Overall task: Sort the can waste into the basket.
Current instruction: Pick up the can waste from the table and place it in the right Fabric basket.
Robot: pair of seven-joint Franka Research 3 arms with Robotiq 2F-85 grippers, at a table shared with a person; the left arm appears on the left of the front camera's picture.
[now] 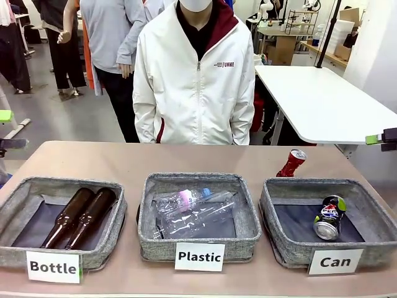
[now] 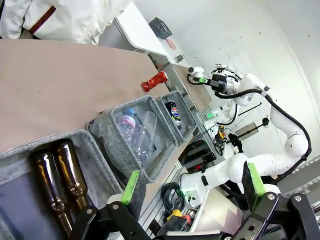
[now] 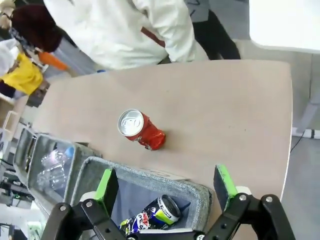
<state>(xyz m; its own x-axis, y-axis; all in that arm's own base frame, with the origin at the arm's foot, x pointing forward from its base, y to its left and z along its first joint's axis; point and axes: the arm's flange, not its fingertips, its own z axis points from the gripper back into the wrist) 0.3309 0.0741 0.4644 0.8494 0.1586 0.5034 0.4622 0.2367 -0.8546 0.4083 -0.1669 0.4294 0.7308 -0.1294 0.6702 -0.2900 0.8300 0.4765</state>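
A crumpled red can (image 1: 292, 163) with a silver top stands tilted on the table just behind the "Can" basket (image 1: 286, 251). From above it shows as the red can (image 3: 140, 130) beyond the basket's rim (image 3: 150, 176). A dark blue can (image 1: 329, 217) lies inside the basket, the same dark can (image 3: 152, 215) sitting below my right gripper (image 3: 165, 185), which hangs open and empty over the basket's edge. My left gripper (image 2: 192, 184) is open and empty too, raised at the table's left end, far from the red can (image 2: 153, 81).
The "Bottle" basket (image 1: 12, 248) holds two brown bottles (image 1: 80, 216). The "Plastic" basket (image 1: 155, 245) holds clear bottles. A person in a white jacket (image 1: 195, 81) stands at the far edge, hands off the table. Bare tabletop lies behind the baskets.
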